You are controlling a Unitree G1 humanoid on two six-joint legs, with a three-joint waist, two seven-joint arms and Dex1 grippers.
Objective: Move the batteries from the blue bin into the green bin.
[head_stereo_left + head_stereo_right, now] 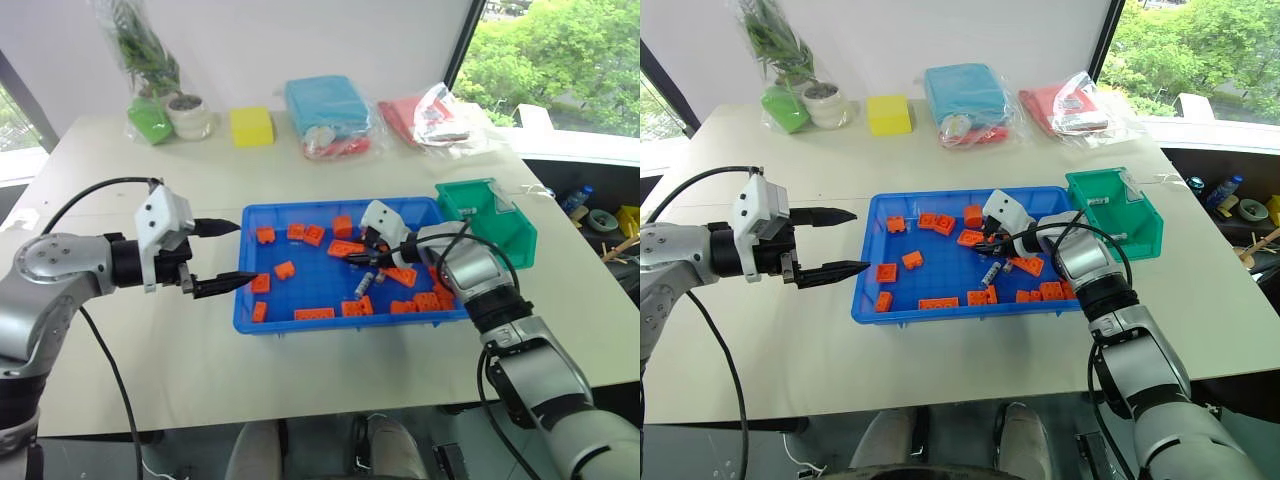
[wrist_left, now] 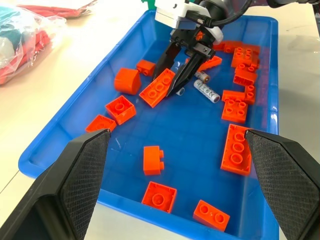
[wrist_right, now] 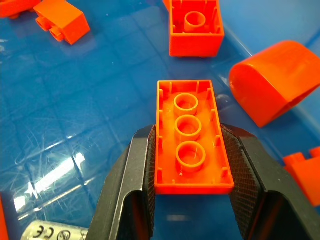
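Note:
The blue bin (image 1: 340, 322) lies mid-table with several orange bricks scattered in it. Three silver batteries (image 2: 206, 91) lie on its floor, one close beside my right gripper's fingers; one end also shows in the right wrist view as a battery (image 3: 55, 231). My right gripper (image 2: 172, 85) reaches down into the bin, shut on an orange brick (image 3: 191, 135) that lies upside down on the floor. The green bin (image 1: 487, 215) stands against the blue bin's far right corner. My left gripper (image 1: 215, 257) hovers open and holds nothing, just outside the blue bin's left rim.
Along the table's back stand a lime-green bag with a plant (image 1: 150, 118), a yellow block (image 1: 251, 126), a light-blue package (image 1: 326, 105) and a red bagged package (image 1: 430, 118). Bare tabletop lies in front of and left of the blue bin.

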